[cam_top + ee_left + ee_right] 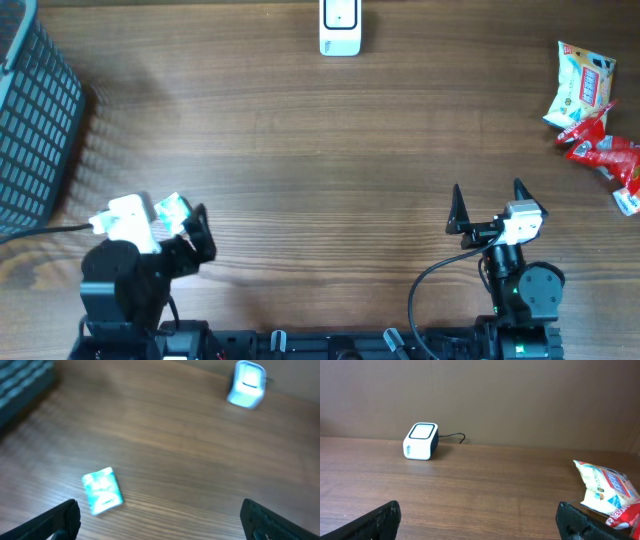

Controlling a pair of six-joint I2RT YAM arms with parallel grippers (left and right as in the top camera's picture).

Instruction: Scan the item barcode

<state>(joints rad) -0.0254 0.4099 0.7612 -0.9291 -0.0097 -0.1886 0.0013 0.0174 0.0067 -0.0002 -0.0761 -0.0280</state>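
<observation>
The white barcode scanner [340, 28] stands at the table's far edge, also seen as the scanner [246, 384] and the scanner [420, 441] in the wrist views. A small teal packet [172, 210] lies flat on the wood by my left gripper [186, 222]. In the left wrist view the packet [102, 491] lies just ahead of the left finger [59, 519]. That left gripper [160, 516] is open and holds nothing. My right gripper [488, 192] is open and empty above bare wood, as the right gripper [480, 519] shows in its wrist view.
A dark mesh basket [35, 120] stands at the far left. A white and yellow snack bag [580, 85] and red packets [605, 155] lie at the right edge; the snack bag [605, 491] lies ahead and right of the right gripper.
</observation>
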